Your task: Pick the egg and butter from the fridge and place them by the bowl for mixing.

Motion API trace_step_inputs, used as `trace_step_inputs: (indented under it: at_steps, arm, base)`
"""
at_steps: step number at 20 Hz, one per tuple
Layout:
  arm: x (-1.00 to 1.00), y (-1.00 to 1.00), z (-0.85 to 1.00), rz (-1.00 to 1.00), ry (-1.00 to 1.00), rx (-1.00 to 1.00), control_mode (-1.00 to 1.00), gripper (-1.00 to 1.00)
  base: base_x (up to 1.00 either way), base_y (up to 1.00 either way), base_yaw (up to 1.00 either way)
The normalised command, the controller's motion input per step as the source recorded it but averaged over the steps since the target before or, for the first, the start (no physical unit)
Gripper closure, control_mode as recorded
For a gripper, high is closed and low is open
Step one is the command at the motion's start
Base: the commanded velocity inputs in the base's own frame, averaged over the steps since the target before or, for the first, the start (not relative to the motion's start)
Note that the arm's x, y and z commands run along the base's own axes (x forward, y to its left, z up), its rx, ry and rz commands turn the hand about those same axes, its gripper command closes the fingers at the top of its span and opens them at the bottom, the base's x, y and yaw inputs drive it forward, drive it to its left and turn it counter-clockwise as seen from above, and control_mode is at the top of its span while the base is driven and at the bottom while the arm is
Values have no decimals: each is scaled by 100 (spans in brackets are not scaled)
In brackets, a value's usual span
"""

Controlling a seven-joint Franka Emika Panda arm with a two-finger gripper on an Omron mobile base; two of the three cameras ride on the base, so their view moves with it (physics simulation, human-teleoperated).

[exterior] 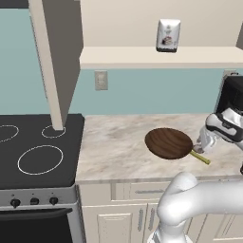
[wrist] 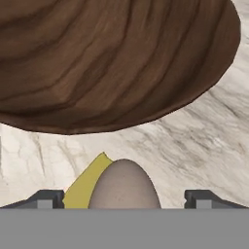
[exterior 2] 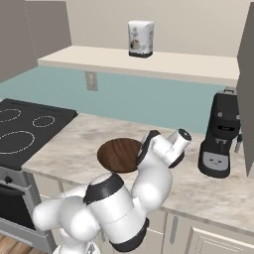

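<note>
Egg: smooth pale beige oval, between released, wide-spread gripper tips, overlapping yellow butter; wooden bowl mid-counter.

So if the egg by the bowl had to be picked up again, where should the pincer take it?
Across the egg's narrow middle, coming from directly above. It lies on the counter against the butter, so one finger would have to slip between them.
</note>
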Motion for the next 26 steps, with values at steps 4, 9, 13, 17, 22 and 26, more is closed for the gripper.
trace_step_inputs:
  at_steps: [4,9,13,17,22,26]
  arm:
    - [-14,0,42,0,2,0,-100,-100]
    - [-49,3,13,0,0,0,-100,-100]
    - [-76,11,0,0,0,0,-100,-100]
    - [-79,17,2,0,0,0,-100,-100]
    - [-81,26,13,0,0,-3,-100,-100]
    - [-72,51,14,-2,0,-10,-100,-100]
  base:
    - [0,0,0]
    - [0,0,0]
    - [0,0,0]
    - [0,0,0]
    - [0,0,0]
    - [0,0,0]
